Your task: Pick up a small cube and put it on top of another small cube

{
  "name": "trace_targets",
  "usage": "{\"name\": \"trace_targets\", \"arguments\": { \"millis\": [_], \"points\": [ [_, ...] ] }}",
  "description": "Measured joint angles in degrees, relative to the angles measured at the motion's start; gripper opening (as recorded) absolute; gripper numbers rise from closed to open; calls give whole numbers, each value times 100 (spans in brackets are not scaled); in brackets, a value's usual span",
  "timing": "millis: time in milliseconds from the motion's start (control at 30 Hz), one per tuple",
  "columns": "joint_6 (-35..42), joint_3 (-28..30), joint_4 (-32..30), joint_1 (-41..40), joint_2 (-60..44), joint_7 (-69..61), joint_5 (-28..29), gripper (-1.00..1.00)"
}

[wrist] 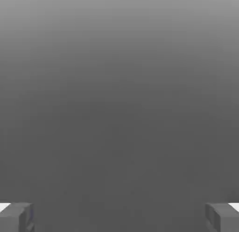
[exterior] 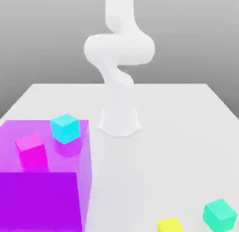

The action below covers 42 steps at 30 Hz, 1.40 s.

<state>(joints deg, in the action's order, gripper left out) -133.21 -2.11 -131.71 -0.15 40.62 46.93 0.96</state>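
— Background in the exterior view?
— Plain gray, darker toward the far edge of the white desk (exterior: 163, 105).
— Surface finish?
— Smooth, pale, evenly lit.
— Hand view?
— Gray gradient, unmarked.

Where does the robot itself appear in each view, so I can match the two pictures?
Exterior view: its white arm rises from the table near the middle and runs up to the picture's top edge.
Hand view: the hand appears as two fingers, well apart near opposite edges, nothing between them.
Shared landmark: plain grey background, behind the arm and beyond the fingers, probably the same backdrop.
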Motion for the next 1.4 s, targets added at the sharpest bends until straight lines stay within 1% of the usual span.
{"name": "trace_targets", "arguments": {
  "millis": [333, 567, 767, 967, 1100, 1133, 1333, 1400],
  "points": [
    [-564, -810, 34, 29, -2108, 541, 517, 0],
    [-948, -1228, 59, 221, -3568, 962, 942, 0],
    [-1289, -1372, 76, 575, -4801, 1245, 1197, 0],
    [-1661, -1555, 83, 882, -5988, 1369, 1223, 0],
    [-2216, -1265, 232, 1180, -6814, 1616, 1540, 0],
    [-2351, -1173, 271, 1256, -6993, 1678, 1623, -100],
    [-2423, -1131, 291, 1291, -7081, 1711, 1667, -100],
    [-2273, -1231, 245, 1214, -6885, 1636, 1563, -100]
  ]
}}
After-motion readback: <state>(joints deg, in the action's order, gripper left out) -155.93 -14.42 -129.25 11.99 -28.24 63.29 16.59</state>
